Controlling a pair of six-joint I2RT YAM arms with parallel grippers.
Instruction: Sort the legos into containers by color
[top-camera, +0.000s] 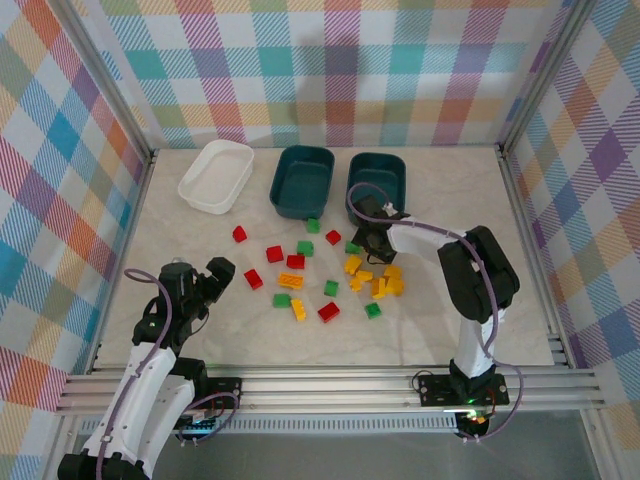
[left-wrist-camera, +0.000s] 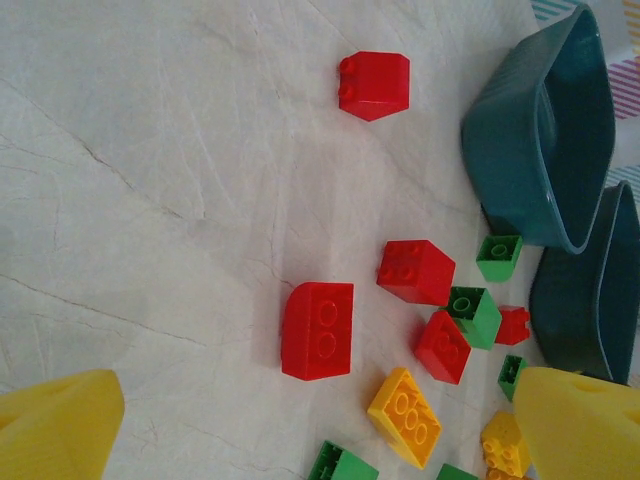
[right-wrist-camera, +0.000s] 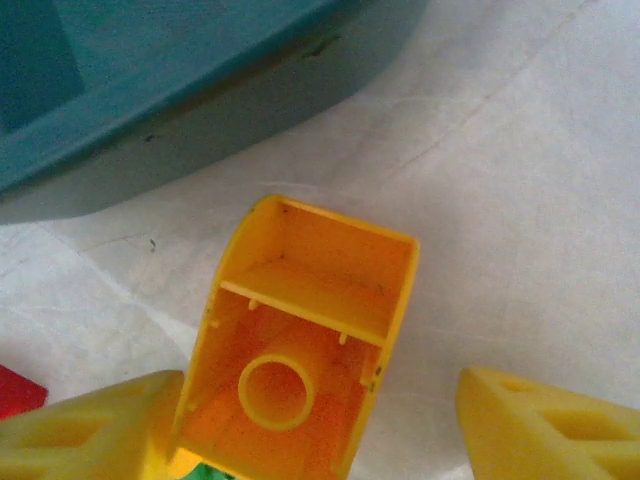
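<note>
The legos (top-camera: 320, 275), small glossy studded plastic bricks in red, green and yellow, lie scattered over the middle of the pale marbled tabletop (top-camera: 520, 300). One yellow brick (right-wrist-camera: 300, 340) shows its hollow, ribbed underside between the right claw's (top-camera: 372, 240) wedge-shaped fingers. One finger touches it and the other stands apart, so it is not clamped. Along the far edge sit a white bin (top-camera: 197, 192) and two dark teal bins (top-camera: 278, 195), smooth and round-cornered. The left claw (top-camera: 198, 272) hangs released, spread wide, near the left edge.

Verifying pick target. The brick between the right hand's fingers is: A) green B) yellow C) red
B: in the right wrist view a yellow brick sits between the fingers of the right hand, with its hollow underside facing the camera.
</note>
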